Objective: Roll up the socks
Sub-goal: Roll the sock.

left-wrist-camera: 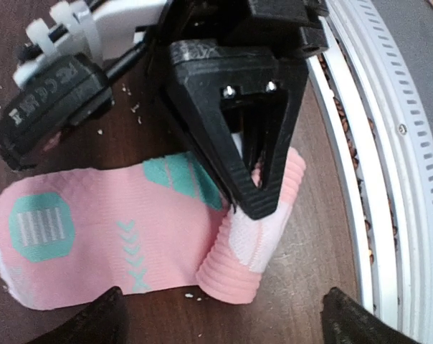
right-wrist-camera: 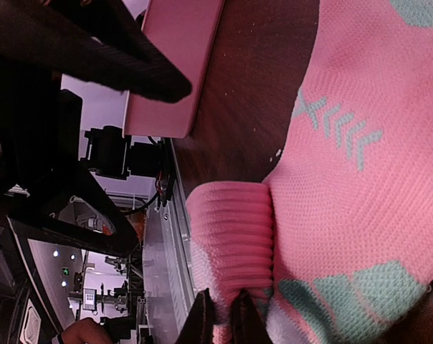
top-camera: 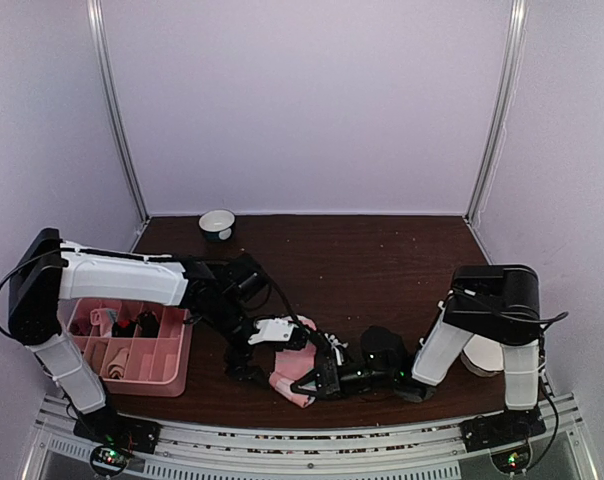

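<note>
One pink sock [left-wrist-camera: 94, 222], mint chevrons [left-wrist-camera: 130, 247]

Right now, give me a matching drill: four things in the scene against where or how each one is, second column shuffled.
Things:
1. bowl
2. tray
3. left end effector
4. right end effector

Place or state:
A. shut on the cuff of the sock
B. wide open
C. at the far edge of the table
D. at the near left of the table

Pairs: 1-C, 2-D, 3-B, 4-A
</note>
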Robot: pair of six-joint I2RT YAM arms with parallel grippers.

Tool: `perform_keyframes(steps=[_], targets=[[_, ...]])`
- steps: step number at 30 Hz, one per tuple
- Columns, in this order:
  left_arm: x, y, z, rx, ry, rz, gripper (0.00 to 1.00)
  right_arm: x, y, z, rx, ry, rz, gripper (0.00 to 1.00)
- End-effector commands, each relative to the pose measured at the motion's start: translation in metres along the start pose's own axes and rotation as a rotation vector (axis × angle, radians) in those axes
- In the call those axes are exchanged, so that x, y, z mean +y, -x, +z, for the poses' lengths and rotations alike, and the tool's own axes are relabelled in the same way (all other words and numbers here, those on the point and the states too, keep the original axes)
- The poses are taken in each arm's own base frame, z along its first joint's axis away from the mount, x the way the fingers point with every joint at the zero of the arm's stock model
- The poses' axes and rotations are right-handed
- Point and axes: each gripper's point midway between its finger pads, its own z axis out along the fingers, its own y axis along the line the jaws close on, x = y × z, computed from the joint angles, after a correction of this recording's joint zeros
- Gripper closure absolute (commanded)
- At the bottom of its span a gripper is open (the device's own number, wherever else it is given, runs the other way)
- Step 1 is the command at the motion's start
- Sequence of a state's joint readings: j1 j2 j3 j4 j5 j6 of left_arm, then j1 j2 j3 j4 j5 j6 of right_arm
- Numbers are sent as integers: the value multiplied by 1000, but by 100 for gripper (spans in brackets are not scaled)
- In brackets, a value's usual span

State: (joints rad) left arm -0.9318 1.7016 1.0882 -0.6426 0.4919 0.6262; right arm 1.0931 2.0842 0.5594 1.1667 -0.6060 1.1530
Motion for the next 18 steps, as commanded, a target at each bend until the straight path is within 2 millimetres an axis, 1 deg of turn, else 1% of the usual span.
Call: perform_keyframes(steps=[1, 3, 4, 7, 10, 11, 13, 16, 18], targets=[[-6, 18, 0, -43, 107, 129, 14, -167, -113, -69, 250, -597, 325, 100], [-13, 19, 9, -40, 92, 141, 33, -166, -113, -68, 250, -593, 325, 100], [-13, 19, 14, -31, 86, 141, 38, -166, -112, -68, 248, -592, 324, 100], [-8, 14, 27, -1, 94, 135, 39, -165, -111, -67, 248, -588, 320, 100], [0, 11, 34, 18, 113, 129, 39, -166, -112, -69, 255, -598, 313, 100], [2, 11, 35, 20, 116, 128, 40, -166, -113, -70, 256, -602, 313, 100], [5, 10, 37, 27, 127, 125, 47, -167, -114, -72, 259, -607, 311, 100], [9, 6, 42, 46, 135, 123, 49, -169, -118, -76, 278, -619, 303, 100], [8, 4, 46, 52, 119, 117, 51, -171, -121, -78, 297, -637, 291, 100]])
